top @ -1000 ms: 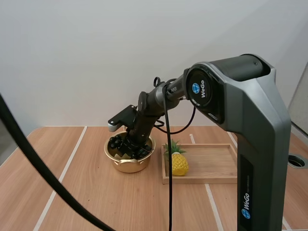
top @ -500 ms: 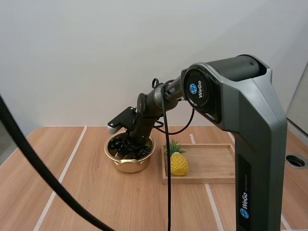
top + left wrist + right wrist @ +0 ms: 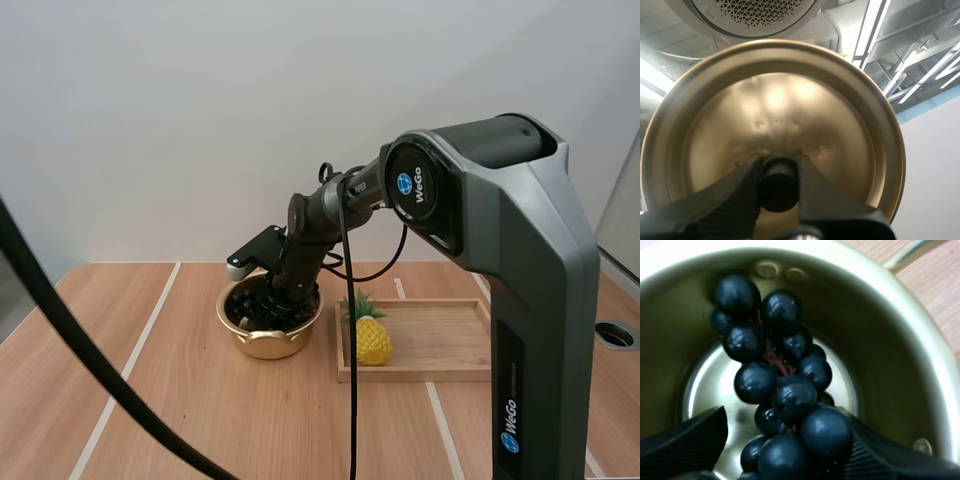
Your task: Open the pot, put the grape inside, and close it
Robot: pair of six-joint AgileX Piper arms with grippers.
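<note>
**Pot mouth:** round gold metal pot, entry from above blocked by the right hand, fingers spread, and by its black arm slanting down from the pot's right rear. A bunch of dark glossy grapes takes up the middle of the inside.

**Right of pot:** yellow plastic pineapple, upright, near the pot, at the closest end of a shallow wooden tray.

**Left and front of pot:** bare wooden bench, open passage.

**Round gold metal lid:** off the pot, clamped by its black knob in the left hand.
</note>
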